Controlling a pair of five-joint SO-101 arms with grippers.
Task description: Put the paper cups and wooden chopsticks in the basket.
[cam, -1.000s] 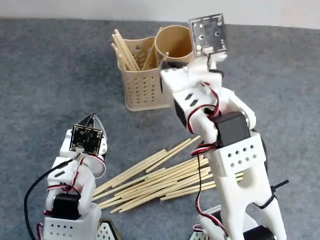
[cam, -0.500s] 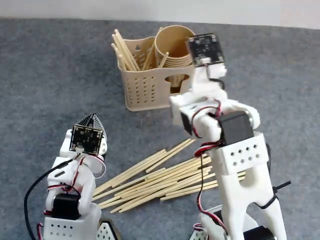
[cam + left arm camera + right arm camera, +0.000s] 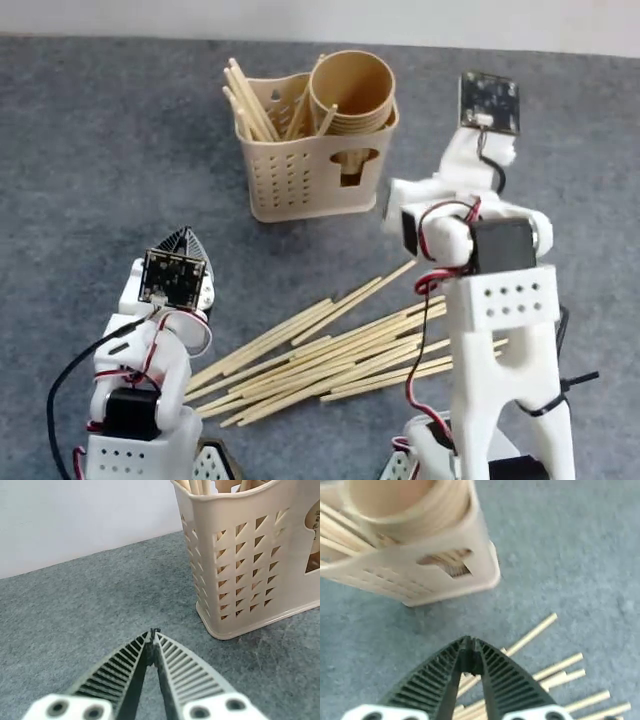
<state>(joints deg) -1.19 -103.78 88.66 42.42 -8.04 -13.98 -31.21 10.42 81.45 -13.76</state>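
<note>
Grey felt [image 3: 90, 140] carries the basket [image 3: 300, 185] holding cups [image 3: 350, 90]; loose chopsticks [image 3: 320, 355] lie near it. Left gripper [image 3: 152, 635] and right gripper [image 3: 469, 655] have fingers pressed together, empty.

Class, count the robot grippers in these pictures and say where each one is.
2. The left gripper, shut, is over the grey mat, facing the basket's perforated wall. The right gripper, shut, is over the loose chopsticks on the mat, near the basket's cut-out side.
</note>
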